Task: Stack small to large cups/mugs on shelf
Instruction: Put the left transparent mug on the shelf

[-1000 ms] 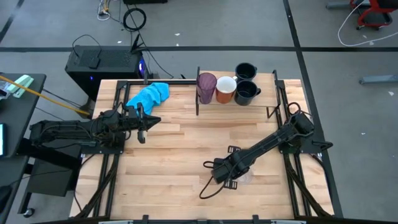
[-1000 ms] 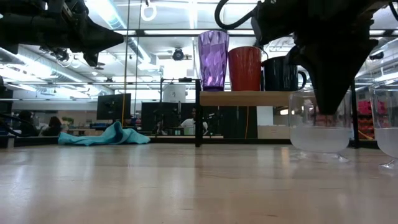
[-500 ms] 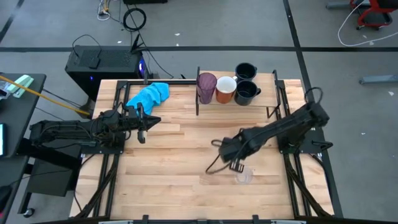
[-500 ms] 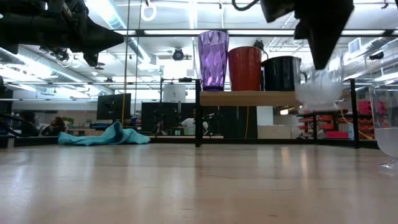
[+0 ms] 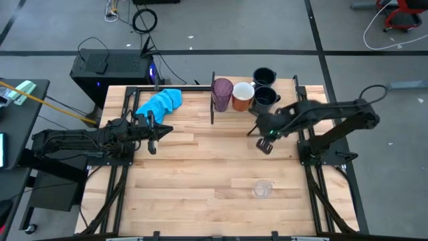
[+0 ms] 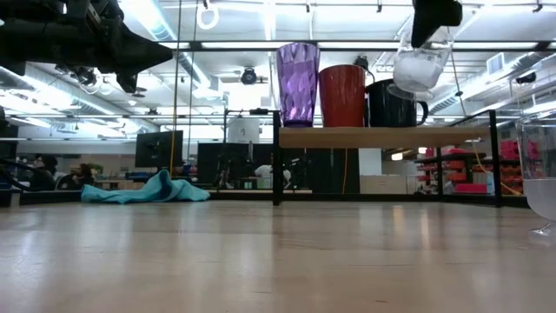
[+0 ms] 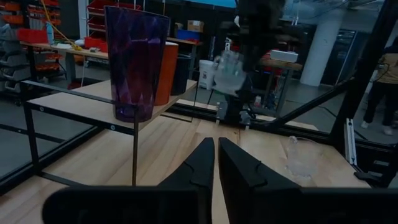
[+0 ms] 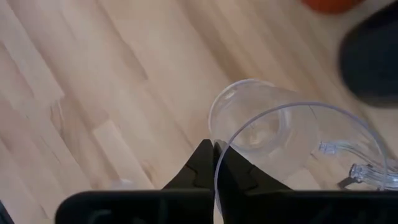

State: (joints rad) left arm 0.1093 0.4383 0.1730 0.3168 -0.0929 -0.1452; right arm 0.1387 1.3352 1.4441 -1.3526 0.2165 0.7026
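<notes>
A purple tumbler (image 5: 222,94), an orange mug (image 5: 242,96) and two navy mugs (image 5: 265,99) stand by their bases on the wooden shelf (image 6: 373,136) at the table's far edge. My right gripper (image 5: 265,142) hangs high in front of the shelf, shut on a small clear cup (image 6: 420,69), close to the front navy mug. A second clear cup (image 5: 261,189) stands on the table near the front edge. My left gripper (image 5: 155,132) waits at the table's left, shut, pointing level to the right across the table. My right gripper pinches the clear cup's wall at its rim (image 8: 219,151), one finger inside the cup and one outside. The fingers come from above, slanting down. The cup hangs below them, tilted, lifted clear of the table and above the level of the shelf top.
A bright blue cloth (image 5: 160,102) lies crumpled at the far left of the table. The shelf's black uprights (image 5: 213,100) stand at its corners. Bare wood stretches across the table's middle (image 5: 200,161).
My right gripper has risen from the table's near middle and gone toward the far edge and the shelf, rolling as it went. The clear cup it holds has been lifted clear of the table. The other clear cup stays where it was.
</notes>
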